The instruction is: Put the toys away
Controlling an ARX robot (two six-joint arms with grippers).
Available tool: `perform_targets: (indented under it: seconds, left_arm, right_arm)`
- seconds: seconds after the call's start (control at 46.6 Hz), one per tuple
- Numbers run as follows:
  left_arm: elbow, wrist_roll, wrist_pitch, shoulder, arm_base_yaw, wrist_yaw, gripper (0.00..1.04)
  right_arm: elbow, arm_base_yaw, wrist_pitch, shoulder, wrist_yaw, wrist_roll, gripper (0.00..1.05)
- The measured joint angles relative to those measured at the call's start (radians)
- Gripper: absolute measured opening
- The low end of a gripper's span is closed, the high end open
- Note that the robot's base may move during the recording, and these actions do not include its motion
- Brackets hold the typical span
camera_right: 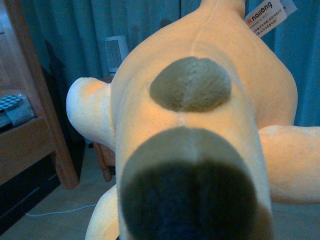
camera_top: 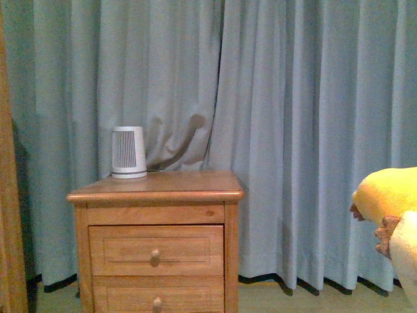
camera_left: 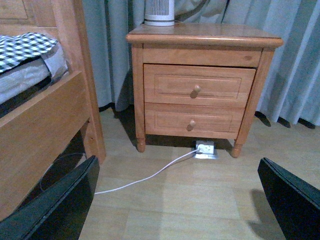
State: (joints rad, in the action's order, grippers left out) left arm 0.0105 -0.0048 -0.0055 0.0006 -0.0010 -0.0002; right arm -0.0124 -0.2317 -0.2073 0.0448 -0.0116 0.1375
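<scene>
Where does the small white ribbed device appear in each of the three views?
Front view: the white device stands on the nightstand, toward its back left.
Left wrist view: the device on the nightstand top, only its lower part in frame.
Right wrist view: the device, partly hidden behind the plush toy.
Shared landmark: the blue curtain behind it.

Nightstand (camera_top: 155, 195) before curtain (camera_top: 293, 130). Ribbed appliance (camera_top: 128, 152) on nightstand top, rear left corner. Upper drawer (camera_left: 197, 85) directly above lower drawer (camera_left: 192, 120). Bed frame (camera_left: 45, 115) left of nightstand, near. Power strip (camera_left: 205, 149) on floor (camera_left: 190, 200), probably just under nightstand front. Cable (camera_left: 150, 175) runs from strip across floor toward bed. Plush toy (camera_top: 388, 195) far right, well apart from nightstand.
</scene>
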Motion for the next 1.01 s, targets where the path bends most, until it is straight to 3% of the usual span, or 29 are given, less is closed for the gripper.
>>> perform_targets:
  seconds: [1.009]
  left_arm:
    - [0.000, 0.000, 0.000, 0.001, 0.000, -0.001, 0.99]
  right_arm:
    - [0.000, 0.000, 0.000, 0.000, -0.003, 0.000, 0.09]
